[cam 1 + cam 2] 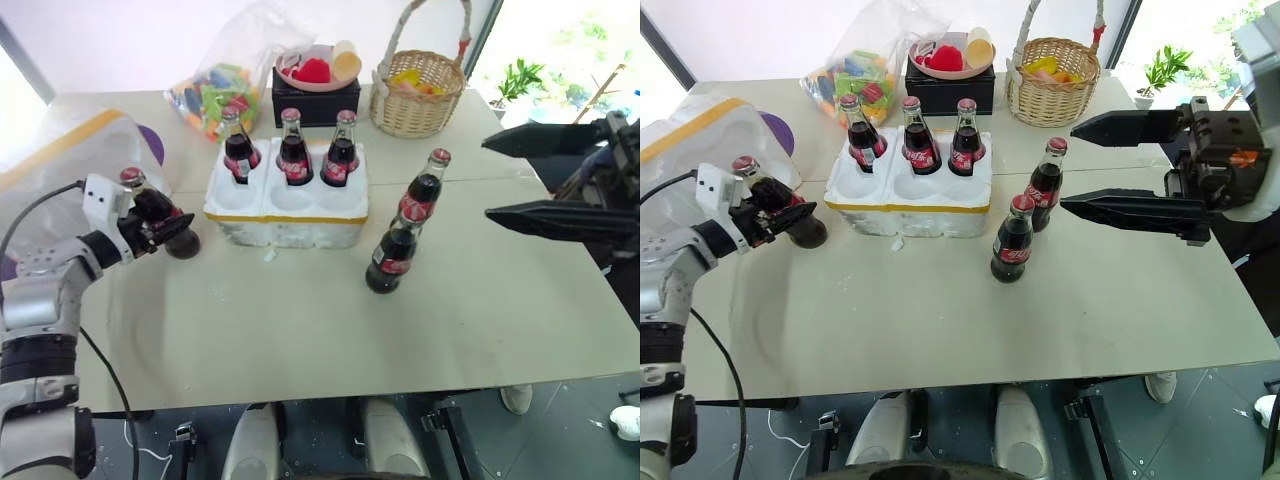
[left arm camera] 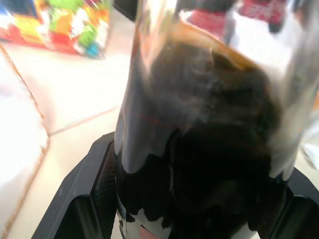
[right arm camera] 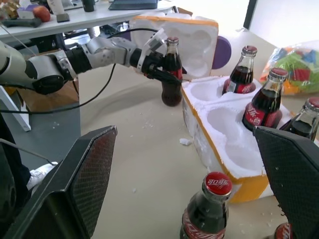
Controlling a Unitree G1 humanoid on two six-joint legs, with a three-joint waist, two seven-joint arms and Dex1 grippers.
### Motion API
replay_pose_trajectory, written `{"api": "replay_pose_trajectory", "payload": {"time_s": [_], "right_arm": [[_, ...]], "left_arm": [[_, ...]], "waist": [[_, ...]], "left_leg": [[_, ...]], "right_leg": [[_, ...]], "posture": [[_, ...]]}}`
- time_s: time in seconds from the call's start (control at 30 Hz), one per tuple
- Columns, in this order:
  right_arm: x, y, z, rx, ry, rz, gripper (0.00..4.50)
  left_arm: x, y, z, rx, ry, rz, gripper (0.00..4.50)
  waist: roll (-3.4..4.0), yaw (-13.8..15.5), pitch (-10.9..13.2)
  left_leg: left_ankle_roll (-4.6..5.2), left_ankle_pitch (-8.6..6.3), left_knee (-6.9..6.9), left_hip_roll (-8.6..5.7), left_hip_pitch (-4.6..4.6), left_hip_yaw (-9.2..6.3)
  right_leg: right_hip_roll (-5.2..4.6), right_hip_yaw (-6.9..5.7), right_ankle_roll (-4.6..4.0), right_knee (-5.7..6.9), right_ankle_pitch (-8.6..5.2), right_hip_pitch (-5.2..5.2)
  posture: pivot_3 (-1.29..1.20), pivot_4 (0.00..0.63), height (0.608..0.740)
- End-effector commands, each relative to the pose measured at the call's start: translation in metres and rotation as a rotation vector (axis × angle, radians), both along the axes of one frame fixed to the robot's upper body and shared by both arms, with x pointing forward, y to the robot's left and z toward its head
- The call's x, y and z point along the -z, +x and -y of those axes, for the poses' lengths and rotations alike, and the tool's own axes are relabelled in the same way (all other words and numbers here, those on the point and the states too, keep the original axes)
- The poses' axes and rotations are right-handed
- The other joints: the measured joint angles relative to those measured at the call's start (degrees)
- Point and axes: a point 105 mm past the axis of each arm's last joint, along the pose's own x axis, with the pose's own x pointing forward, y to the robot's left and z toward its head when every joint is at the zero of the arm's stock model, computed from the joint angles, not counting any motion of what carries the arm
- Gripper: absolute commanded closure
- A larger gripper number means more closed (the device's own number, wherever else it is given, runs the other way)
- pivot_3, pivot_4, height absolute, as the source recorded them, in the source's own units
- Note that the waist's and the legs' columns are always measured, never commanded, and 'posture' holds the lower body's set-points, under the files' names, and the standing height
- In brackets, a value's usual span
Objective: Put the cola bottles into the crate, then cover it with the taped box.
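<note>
Three cola bottles [image 1: 294,152] stand in the back row of wells of the white crate [image 1: 285,215]; its front wells hold nothing. Two more bottles [image 1: 422,195] [image 1: 392,255] stand on the table right of the crate. Left of the crate, my left gripper [image 1: 178,228] is shut on a sixth bottle [image 1: 183,243], which stands slightly tilted on the table; its glass [image 2: 199,124] sits between both fingers [image 2: 94,189]. My right gripper [image 1: 1075,165] hangs open above the table's right side, pointing towards the two loose bottles. The taped box [image 1: 60,150] lies at the far left.
Behind the crate are a clear bag of coloured toys [image 1: 215,90], a black box [image 1: 315,105] with a pink bowl on it, and a wicker basket [image 1: 418,90]. A purple object [image 1: 150,140] lies next to the taped box. The table's front edge [image 1: 330,390] runs close by.
</note>
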Motion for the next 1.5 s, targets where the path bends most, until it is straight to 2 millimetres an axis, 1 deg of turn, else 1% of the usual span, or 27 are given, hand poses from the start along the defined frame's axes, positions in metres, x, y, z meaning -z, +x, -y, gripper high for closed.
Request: {"api": "replay_pose_trajectory", "payload": {"time_s": [0.03,0.1,0.13,0.2,0.27,0.33,0.37,0.43,0.53,0.57,0.63,0.73,0.87,0.97,1.13,1.2,1.27,1.3,1.37,1.43,1.5], "right_arm": [[-0.007,-0.005,0.000,0.018,-0.004,0.072,0.00],[-0.006,-0.004,-0.001,0.030,-0.005,0.079,0.00],[-0.005,-0.004,-0.001,0.029,-0.003,0.076,0.00],[-0.002,-0.004,-0.002,0.032,-0.002,0.075,0.00],[0.000,-0.001,-0.002,0.045,0.002,0.076,0.00],[0.001,0.001,-0.003,0.058,0.004,0.080,0.00],[0.002,0.002,-0.003,0.061,0.004,0.083,0.00],[0.002,0.004,-0.003,0.068,0.008,0.087,0.00],[0.001,0.005,-0.003,0.087,0.026,0.093,0.00],[0.002,0.006,-0.002,0.101,0.034,0.095,0.00],[0.003,0.007,-0.001,0.123,0.046,0.097,0.00],[0.007,0.007,0.002,0.153,0.060,0.089,0.00],[0.012,0.007,0.004,0.186,0.084,0.085,0.00],[0.014,0.009,0.006,0.210,0.099,0.077,0.00],[0.022,0.014,0.013,0.248,0.098,0.060,0.00],[0.026,0.017,0.016,0.271,0.091,0.056,0.00],[0.031,0.018,0.020,0.292,0.087,0.047,0.00],[0.032,0.019,0.022,0.302,0.090,0.040,0.00],[0.035,0.021,0.029,0.339,0.103,0.023,0.00],[0.042,0.026,0.043,0.424,0.140,-0.012,0.00],[0.049,0.026,0.052,0.476,0.147,-0.016,0.00]], "left_arm": [[-0.051,-0.034,0.007,0.147,-0.030,0.059,1.77],[-0.066,-0.047,0.012,0.205,-0.039,0.065,1.77],[-0.082,-0.050,0.017,0.240,-0.063,0.087,1.77],[-0.106,-0.052,0.027,0.297,-0.100,0.127,1.77],[-0.129,-0.046,0.038,0.346,-0.134,0.182,1.77],[-0.146,-0.033,0.050,0.382,-0.177,0.233,1.77],[-0.152,-0.025,0.055,0.389,-0.190,0.254,1.77],[-0.157,-0.009,0.063,0.385,-0.194,0.273,1.77],[-0.149,0.018,0.077,0.387,-0.145,0.274,1.77],[-0.141,0.029,0.084,0.391,-0.124,0.261,1.77],[-0.128,0.044,0.092,0.401,-0.097,0.236,1.77],[-0.111,0.059,0.101,0.409,-0.065,0.208,1.77],[-0.103,0.069,0.114,0.424,-0.101,0.197,1.77],[-0.095,0.072,0.122,0.436,-0.072,0.187,1.77],[-0.064,0.073,0.130,0.448,0.058,0.151,1.77],[-0.055,0.071,0.132,0.462,0.076,0.133,0.71],[-0.048,0.066,0.131,0.488,0.107,0.135,0.04],[-0.047,0.065,0.130,0.487,0.109,0.134,0.04],[-0.050,0.063,0.125,0.473,0.098,0.142,0.04],[-0.058,0.057,0.116,0.455,0.129,0.182,0.04],[-0.068,0.049,0.111,0.448,0.151,0.225,0.04]], "waist": [[-0.01,0.13,0.02],[-0.07,0.35,0.07],[-0.08,0.73,0.07],[-0.14,1.66,0.10],[-0.17,2.27,0.12],[-0.20,2.64,0.11],[-0.19,2.85,0.11],[-0.17,3.02,0.10],[-0.17,3.10,0.10],[-0.17,3.12,0.10],[-0.22,3.08,0.13],[-0.28,3.00,0.16],[-0.28,3.05,0.17],[-0.29,3.15,0.17],[-0.29,3.26,0.17],[-0.29,3.21,0.17],[-0.27,3.19,0.16],[-0.26,3.18,0.15],[-0.26,3.14,0.15],[-0.26,3.05,0.15],[-0.27,3.01,0.15]], "left_leg": [[0.00,0.00,-0.01,0.01,0.00,0.01],[0.00,0.00,-0.01,0.05,-0.05,0.00],[0.00,0.00,-0.01,0.06,-0.05,-0.01],[-0.01,0.00,0.07,0.05,-0.05,-0.06],[-0.02,0.00,0.17,0.02,-0.05,-0.06],[-0.03,0.01,0.27,-0.05,-0.05,-0.12],[-0.03,0.01,0.28,-0.09,-0.02,-0.11],[-0.02,0.01,0.29,-0.12,0.02,-0.10],[-0.01,0.02,0.20,-0.12,0.07,-0.12],[0.00,0.03,0.17,-0.12,0.07,-0.14],[0.01,0.03,0.17,-0.11,0.04,-0.15],[0.01,0.03,0.18,-0.11,-0.07,-0.14],[0.03,0.02,0.17,-0.11,-0.11,-0.14],[0.02,0.03,0.18,-0.10,-0.11,-0.15],[0.03,0.02,0.22,-0.11,-0.12,-0.16],[0.03,0.02,0.23,-0.11,-0.12,-0.16],[0.03,0.02,0.24,-0.11,-0.12,-0.17],[0.03,0.03,0.23,-0.11,-0.09,-0.17],[0.03,0.03,0.23,-0.11,-0.05,-0.17],[0.03,0.03,0.25,-0.11,-0.04,-0.17],[0.03,0.03,0.25,-0.10,-0.02,-0.18]], "right_leg": [[0.00,0.01,0.00,0.02,0.00,-0.02],[0.03,-0.02,-0.13,0.07,-0.08,-0.10],[0.03,-0.02,-0.16,0.07,-0.09,-0.10],[0.02,-0.07,-0.18,0.06,-0.10,-0.05],[-0.01,-0.07,-0.20,0.03,-0.08,0.04],[-0.01,-0.07,-0.19,-0.04,-0.07,0.17],[-0.03,-0.06,-0.19,-0.04,-0.06,0.24],[-0.03,-0.04,-0.11,-0.09,-0.02,0.31],[0.02,-0.04,-0.07,-0.05,-0.01,0.31],[0.04,-0.05,0.02,-0.03,0.03,0.30],[0.09,-0.06,0.08,-0.02,0.07,0.26],[0.08,-0.04,0.12,-0.04,0.09,0.18],[0.07,-0.05,0.15,-0.02,0.11,0.13],[0.07,-0.05,0.15,0.01,0.11,0.12],[0.06,-0.05,0.14,0.00,0.10,0.15],[0.06,-0.04,0.14,0.00,0.10,0.16],[0.06,-0.04,0.14,0.01,0.10,0.16],[0.06,-0.04,0.14,0.02,0.10,0.17],[0.06,-0.04,0.14,0.05,0.10,0.19],[0.06,-0.04,0.14,0.08,0.10,0.19],[0.06,-0.04,0.14,0.08,0.10,0.21]], "posture": [[0.00,0.150,0.740],[0.00,0.150,0.740],[0.00,0.150,0.740],[0.00,0.150,0.740],[0.00,0.150,0.740],[0.00,0.150,0.740],[0.00,0.150,0.740],[0.00,0.150,0.740],[0.00,0.150,0.740],[0.00,0.150,0.740],[0.00,0.150,0.740],[0.00,0.150,0.740],[0.00,0.150,0.740],[0.00,0.150,0.740],[0.00,0.150,0.740],[0.00,0.150,0.740],[0.00,0.150,0.740],[0.00,0.150,0.740],[0.00,0.150,0.740],[0.00,0.150,0.740],[0.00,0.150,0.740]]}}
